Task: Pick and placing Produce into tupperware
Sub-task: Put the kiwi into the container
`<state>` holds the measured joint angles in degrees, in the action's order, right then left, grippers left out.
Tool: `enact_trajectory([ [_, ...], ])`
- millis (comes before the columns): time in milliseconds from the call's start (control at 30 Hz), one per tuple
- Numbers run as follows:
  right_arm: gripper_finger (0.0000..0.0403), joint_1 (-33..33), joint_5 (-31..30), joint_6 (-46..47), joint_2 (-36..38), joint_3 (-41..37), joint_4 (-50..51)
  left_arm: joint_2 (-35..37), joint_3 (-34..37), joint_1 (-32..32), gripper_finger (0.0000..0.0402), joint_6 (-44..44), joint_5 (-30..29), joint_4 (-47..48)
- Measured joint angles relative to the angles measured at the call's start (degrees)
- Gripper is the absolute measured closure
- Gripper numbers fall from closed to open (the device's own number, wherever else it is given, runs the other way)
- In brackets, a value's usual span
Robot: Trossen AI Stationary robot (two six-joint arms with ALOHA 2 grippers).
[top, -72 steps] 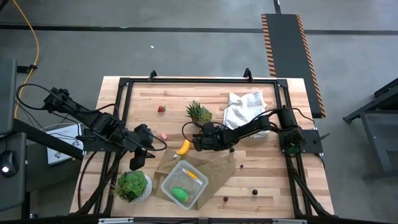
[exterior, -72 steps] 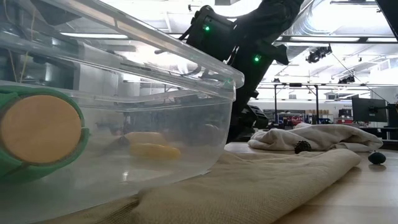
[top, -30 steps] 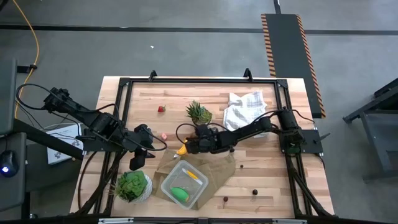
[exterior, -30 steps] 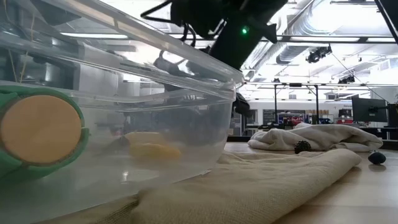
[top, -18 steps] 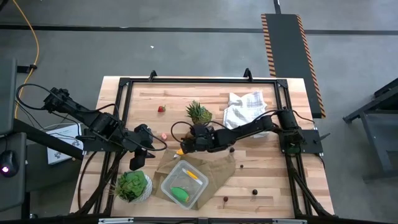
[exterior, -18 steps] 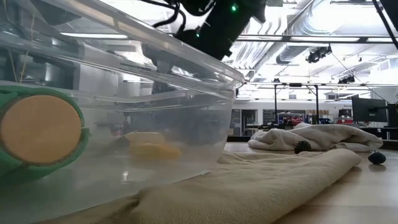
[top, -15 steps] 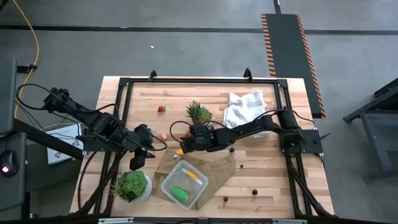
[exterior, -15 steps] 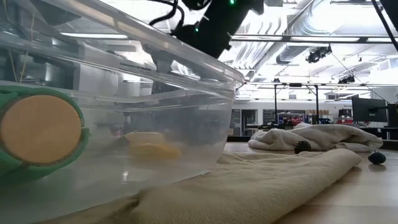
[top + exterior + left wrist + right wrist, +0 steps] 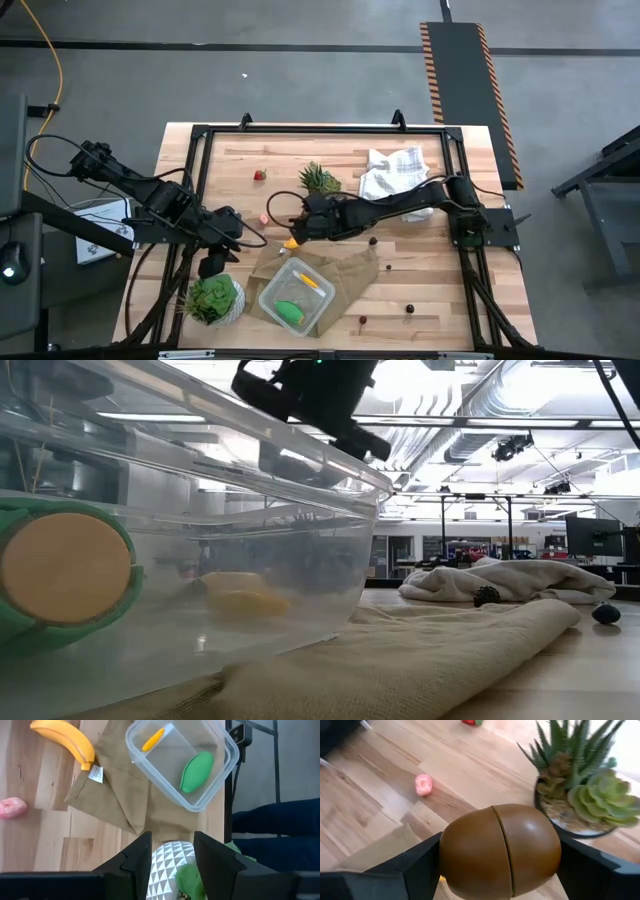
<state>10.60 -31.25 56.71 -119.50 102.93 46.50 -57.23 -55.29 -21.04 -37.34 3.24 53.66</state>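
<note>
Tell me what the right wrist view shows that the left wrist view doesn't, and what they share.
Only the right wrist view: the right gripper shut on a brown kiwi, with the spiky potted plant and a red strawberry on the wood beyond it.

Only the left wrist view: the left gripper open above a white patterned pot, the tupperware holding a green oval and a yellow-orange piece, the banana, and the brown cloth under the box.

Both: the small pink piece and the wooden table.
</note>
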Motion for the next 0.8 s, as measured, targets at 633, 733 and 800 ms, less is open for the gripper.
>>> enact_trajectory([
  [633,0.0081,8.94,2.41,6.87,0.0,14.03,31.73,0.0,0.0,0.0,0.0268,1.09,-0.43,1.95],
  [733,0.0081,10.79,2.36,8.36,0.0,16.37,35.88,0.0,0.0,0.02,0.0268,1.11,-1.26,1.88],
  [800,0.0081,12.08,2.37,8.44,0.0,17.25,36.18,0.0,0.0,0.02,0.0268,1.11,-2.24,1.84],
])
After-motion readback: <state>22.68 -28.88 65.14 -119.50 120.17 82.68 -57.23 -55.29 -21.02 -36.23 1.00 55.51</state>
